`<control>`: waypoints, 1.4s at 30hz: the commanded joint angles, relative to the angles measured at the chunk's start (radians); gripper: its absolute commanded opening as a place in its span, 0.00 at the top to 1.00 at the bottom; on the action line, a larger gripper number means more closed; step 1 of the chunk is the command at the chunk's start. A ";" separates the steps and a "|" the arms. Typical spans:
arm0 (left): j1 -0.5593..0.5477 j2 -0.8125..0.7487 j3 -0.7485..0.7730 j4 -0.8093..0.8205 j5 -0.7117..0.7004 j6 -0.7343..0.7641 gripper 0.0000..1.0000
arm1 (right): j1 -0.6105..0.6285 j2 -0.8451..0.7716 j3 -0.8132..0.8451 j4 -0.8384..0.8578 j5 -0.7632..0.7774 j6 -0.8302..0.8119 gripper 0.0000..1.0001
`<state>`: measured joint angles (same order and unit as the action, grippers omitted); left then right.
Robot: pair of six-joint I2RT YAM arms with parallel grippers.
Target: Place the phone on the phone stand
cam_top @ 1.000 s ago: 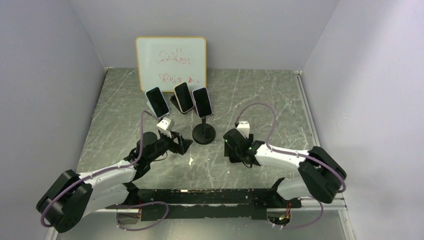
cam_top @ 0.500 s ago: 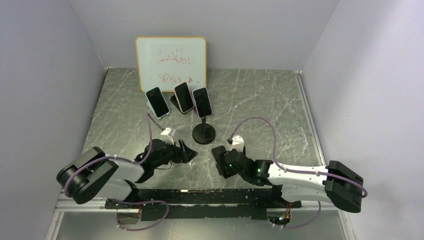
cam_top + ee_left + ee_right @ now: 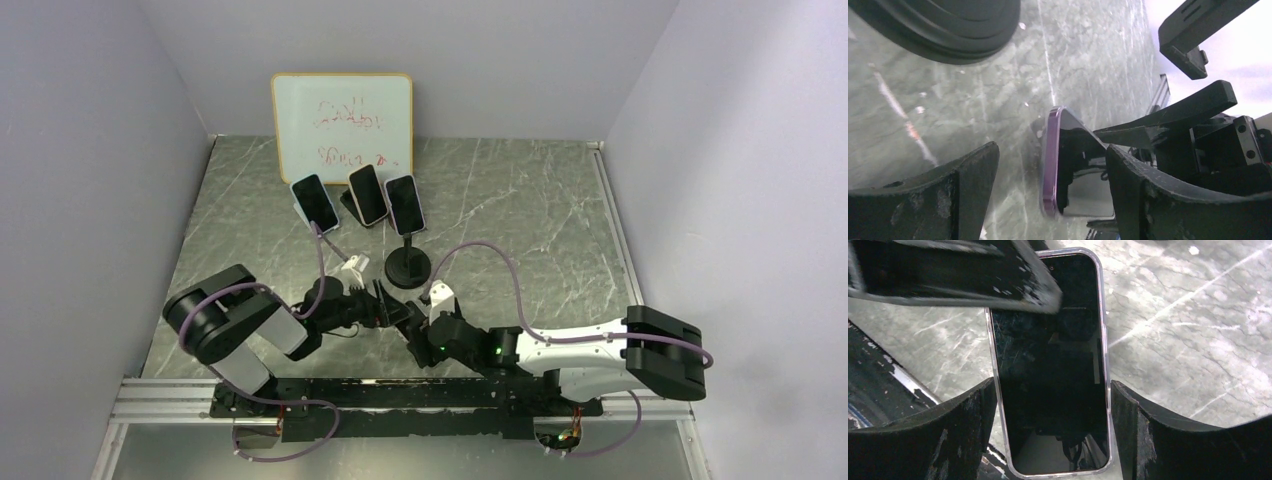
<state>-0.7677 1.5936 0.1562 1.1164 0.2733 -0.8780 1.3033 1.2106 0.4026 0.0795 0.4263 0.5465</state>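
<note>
The phone [image 3: 1050,365], black-screened in a purple-edged case [image 3: 1052,160], is held off the table, screen toward the right wrist camera. My right gripper [image 3: 1053,405] is shut on its two long sides near the lower end. My left gripper [image 3: 1050,150] stands open around the phone's other end, with a gap on one side; one left finger [image 3: 963,277] crosses the phone's top. From above, the left gripper [image 3: 392,305] and right gripper [image 3: 415,335] meet at front centre and hide the phone. A black round-based phone stand [image 3: 408,268] stands just behind, a phone [image 3: 405,204] on its top.
Two more phones [image 3: 315,203] [image 3: 367,194] lean on stands at the back, in front of a whiteboard [image 3: 342,125]. The stand's round base [image 3: 943,25] lies close to the left gripper. Grey walls close in both sides, and a black rail [image 3: 400,395] runs along the front edge.
Both arms have swung inward and toward the front. The right gripper moved left, the left gripper moved right, and they now meet. The left jaws have narrowed slightly.
</note>
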 commanded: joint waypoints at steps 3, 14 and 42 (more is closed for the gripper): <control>-0.032 0.141 0.049 0.156 0.164 -0.076 0.20 | 0.025 0.016 0.051 0.100 0.038 -0.077 0.44; -0.042 0.341 0.010 0.495 0.313 -0.193 0.95 | 0.030 -0.004 0.038 0.083 0.079 -0.100 0.43; 0.014 -0.532 0.469 -0.528 0.131 0.595 0.95 | -0.477 -0.473 0.002 0.417 -0.694 -0.100 0.05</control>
<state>-0.7753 1.1175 0.6037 0.7376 0.4889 -0.4305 0.8673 0.7334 0.4000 0.2829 -0.0528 0.4530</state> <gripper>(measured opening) 0.155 0.946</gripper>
